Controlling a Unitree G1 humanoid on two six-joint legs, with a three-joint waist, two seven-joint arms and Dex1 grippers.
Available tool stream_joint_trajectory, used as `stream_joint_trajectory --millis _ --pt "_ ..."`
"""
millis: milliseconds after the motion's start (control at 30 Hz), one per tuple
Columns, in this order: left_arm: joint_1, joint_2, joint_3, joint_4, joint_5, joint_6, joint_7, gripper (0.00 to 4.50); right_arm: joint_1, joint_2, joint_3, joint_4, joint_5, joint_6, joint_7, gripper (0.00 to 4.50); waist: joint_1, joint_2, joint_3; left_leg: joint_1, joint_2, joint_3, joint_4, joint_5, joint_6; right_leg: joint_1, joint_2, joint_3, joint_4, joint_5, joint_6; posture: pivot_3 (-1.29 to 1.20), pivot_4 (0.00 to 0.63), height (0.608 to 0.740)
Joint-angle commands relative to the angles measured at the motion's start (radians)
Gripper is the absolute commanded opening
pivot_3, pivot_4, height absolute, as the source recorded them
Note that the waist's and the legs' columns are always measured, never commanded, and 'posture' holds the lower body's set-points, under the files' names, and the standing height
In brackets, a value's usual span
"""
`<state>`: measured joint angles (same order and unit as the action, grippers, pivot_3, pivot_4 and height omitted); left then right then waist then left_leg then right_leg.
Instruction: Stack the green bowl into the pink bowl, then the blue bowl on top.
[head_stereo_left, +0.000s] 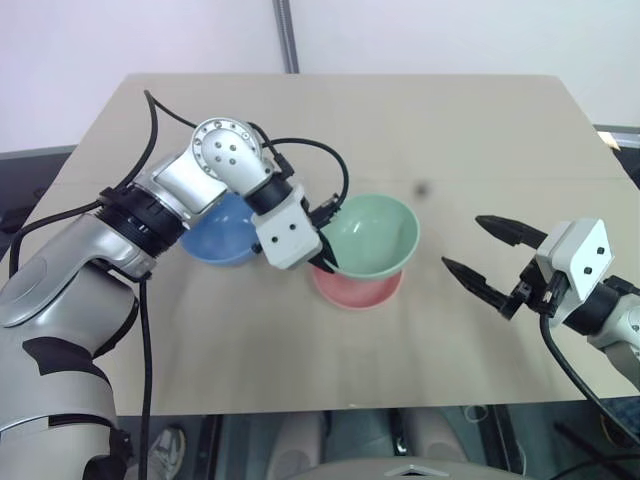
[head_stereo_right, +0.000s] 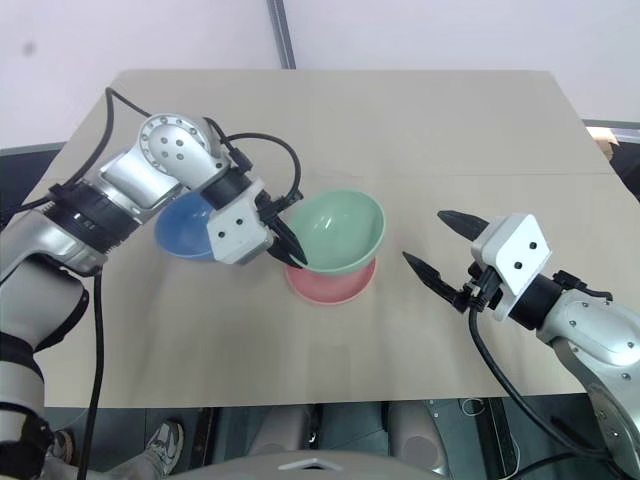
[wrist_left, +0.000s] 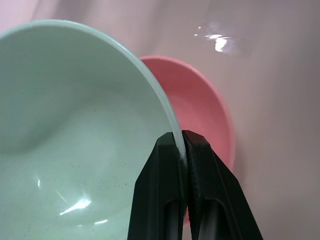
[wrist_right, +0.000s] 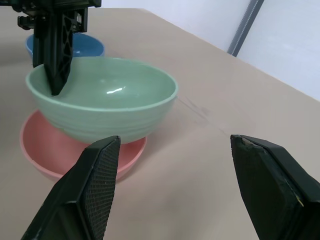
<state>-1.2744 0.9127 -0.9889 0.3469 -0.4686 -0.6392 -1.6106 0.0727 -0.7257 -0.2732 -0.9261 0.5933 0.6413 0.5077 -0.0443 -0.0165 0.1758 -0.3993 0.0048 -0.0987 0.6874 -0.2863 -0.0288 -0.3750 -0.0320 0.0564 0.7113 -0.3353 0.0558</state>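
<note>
The green bowl (head_stereo_left: 372, 235) hangs tilted over the pink bowl (head_stereo_left: 360, 292), its base not yet down inside the pink rim. My left gripper (head_stereo_left: 325, 262) is shut on the green bowl's near-left rim, one finger inside and one outside, as the left wrist view shows (wrist_left: 181, 137). The blue bowl (head_stereo_left: 218, 232) stands on the table to the left, partly hidden behind my left wrist. My right gripper (head_stereo_left: 480, 250) hovers open to the right of the green and pink bowls, pointing at them with nothing between its fingers (wrist_right: 100, 170).
The bowls stand on a beige table (head_stereo_left: 480, 130) with bare surface behind and to the right of them. A dark pole (head_stereo_left: 288, 35) rises behind the far edge. A cable loops over my left arm.
</note>
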Motion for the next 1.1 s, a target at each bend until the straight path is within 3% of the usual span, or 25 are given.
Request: stream_joint_trajectory --millis 33,167,333,467,567,767,900,1000,1100 --pt "-0.054 0.034 -0.033 -0.013 -0.048 -0.025 -0.004 0.75 0.010 0.005 -0.016 -0.040 -0.007 -0.025 -0.013 3.85 0.000 0.000 0.000 0.000 0.000 0.000 0.000 0.000 0.000 0.000 0.000 0.000 0.000 0.000 0.000 0.00 0.150 0.740" --pt "-0.060 0.041 -0.040 -0.018 -0.077 -0.029 -0.004 2.59 0.022 0.009 -0.017 -0.046 -0.008 -0.029 -0.018 3.85 0.000 0.000 0.000 0.000 0.000 0.000 0.000 0.000 0.000 0.000 0.000 0.000 0.000 0.000 0.000 0.00 0.150 0.740" --pt "-0.049 0.031 0.023 -0.006 -0.082 0.036 -0.004 2.59 0.021 0.006 -0.008 -0.042 -0.007 -0.038 -0.012 3.85 0.000 0.000 0.000 0.000 0.000 0.000 0.000 0.000 0.000 0.000 0.000 0.000 0.000 0.000 0.000 0.00 0.150 0.740" --pt "-0.029 -0.010 0.199 0.080 -0.002 0.203 0.016 2.59 0.012 0.001 0.018 -0.041 0.008 -0.043 0.013 3.85 0.000 0.000 0.000 0.000 0.000 0.000 0.000 0.000 0.000 0.000 0.000 0.000 0.000 0.000 0.000 0.00 0.150 0.740" --pt "0.027 0.028 0.303 0.082 0.099 0.300 0.074 2.59 -0.015 -0.010 0.053 -0.030 0.027 -0.046 0.051 3.85 -0.009 0.000 0.000 0.001 0.000 0.000 0.000 0.000 0.000 0.000 0.001 0.000 0.000 0.000 0.000 0.00 0.150 0.740" --pt "0.392 0.350 0.537 -0.295 0.113 0.593 0.147 2.59 -0.101 -0.034 0.123 0.032 0.041 -0.081 0.160 3.85 -0.051 0.001 0.001 0.002 0.002 -0.003 -0.003 0.001 -0.002 -0.002 0.003 0.004 0.000 0.000 0.000 0.00 0.150 0.740" --pt "0.697 0.545 0.764 -0.485 0.059 0.742 0.254 2.59 -0.173 -0.032 0.175 0.103 0.033 -0.120 0.234 3.85 -0.036 0.000 0.003 0.001 0.002 -0.005 -0.004 0.000 0.000 -0.002 0.002 0.004 -0.001 0.000 0.000 0.00 0.150 0.740" --pt "0.919 0.593 0.965 -0.566 0.066 0.812 0.317 2.59 -0.254 -0.009 0.237 0.193 0.009 -0.163 0.287 3.85 -0.021 0.001 0.003 0.003 0.002 -0.003 -0.003 0.000 0.001 -0.001 0.001 0.004 0.000 0.000 0.000 0.00 0.150 0.740" --pt "1.111 0.560 1.158 -0.657 0.114 0.879 0.348 2.59 -0.318 0.015 0.287 0.267 -0.012 -0.197 0.331 3.85 -0.007 0.001 0.004 0.003 0.001 0.000 -0.003 0.000 0.001 0.000 0.000 0.002 0.001 0.000 0.000 0.00 0.150 0.740"
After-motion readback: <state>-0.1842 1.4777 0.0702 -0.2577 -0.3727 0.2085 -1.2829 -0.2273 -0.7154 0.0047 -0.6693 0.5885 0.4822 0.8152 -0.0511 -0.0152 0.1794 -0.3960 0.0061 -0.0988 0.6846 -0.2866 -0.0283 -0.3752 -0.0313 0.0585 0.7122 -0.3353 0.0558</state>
